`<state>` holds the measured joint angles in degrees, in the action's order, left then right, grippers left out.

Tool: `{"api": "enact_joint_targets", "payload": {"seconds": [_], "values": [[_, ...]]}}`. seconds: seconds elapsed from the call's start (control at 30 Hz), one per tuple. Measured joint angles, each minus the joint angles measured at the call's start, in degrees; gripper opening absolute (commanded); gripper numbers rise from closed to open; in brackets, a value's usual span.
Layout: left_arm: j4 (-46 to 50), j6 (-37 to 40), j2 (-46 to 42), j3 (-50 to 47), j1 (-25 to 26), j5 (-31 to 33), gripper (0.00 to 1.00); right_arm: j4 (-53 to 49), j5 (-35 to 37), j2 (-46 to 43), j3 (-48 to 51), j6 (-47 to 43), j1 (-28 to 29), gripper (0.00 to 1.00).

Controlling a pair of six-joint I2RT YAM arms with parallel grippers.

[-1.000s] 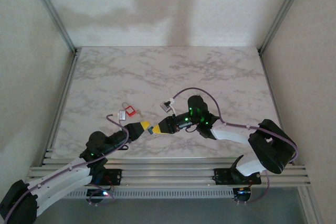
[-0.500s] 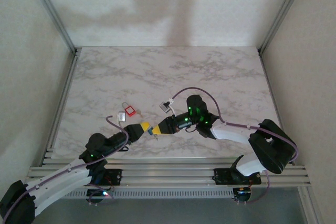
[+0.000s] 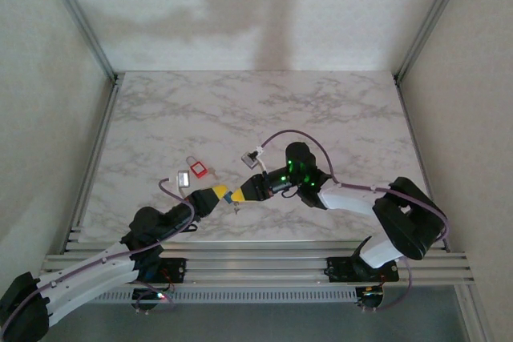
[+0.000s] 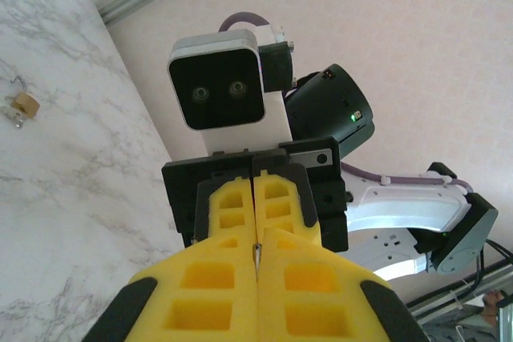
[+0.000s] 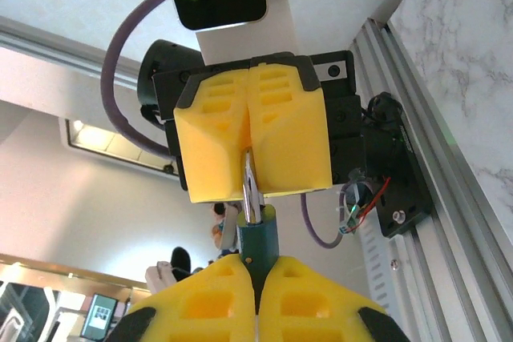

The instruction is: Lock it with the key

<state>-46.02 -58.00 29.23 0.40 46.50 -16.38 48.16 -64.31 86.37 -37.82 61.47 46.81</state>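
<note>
1. Clamps key [image 5: 254, 218] by green head in right gripper [image 5: 256, 270], near-centre, axis left-right, blade pointing left
2. Pinches blade tip in left gripper [image 4: 256, 238]
3. Shows head from right wrist, mere sliver from left

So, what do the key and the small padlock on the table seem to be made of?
Green-headed silver key: the blade looks like bare bright metal, since it reflects light; the matte dark green head is probably plastic. Small gold-coloured padlock: the body looks like brass, from its yellow sheen; the thin grey shackle seems steel.
</note>
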Motion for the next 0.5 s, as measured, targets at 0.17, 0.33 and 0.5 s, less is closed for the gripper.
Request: {"api": "enact_joint_targets", "payload": {"seconds": [0.17, 0.33, 0.5], "values": [[1.4, 0.8, -1.4, 0.0, 0.9, 1.4, 0.0, 2.5, -1.1, 1.2, 0.0, 1.2, -0.3, 0.0], [2.6, 1.0, -2.2, 0.0, 1.6, 2.6, 0.0, 0.6, -1.1, 1.1, -0.4, -0.2, -0.3, 0.0], [2.5, 1.0, -2.3, 0.0, 2.3, 3.8, 0.0, -0.9, -1.1, 0.7, -0.8, -1.1, -0.3, 0.0]]}}
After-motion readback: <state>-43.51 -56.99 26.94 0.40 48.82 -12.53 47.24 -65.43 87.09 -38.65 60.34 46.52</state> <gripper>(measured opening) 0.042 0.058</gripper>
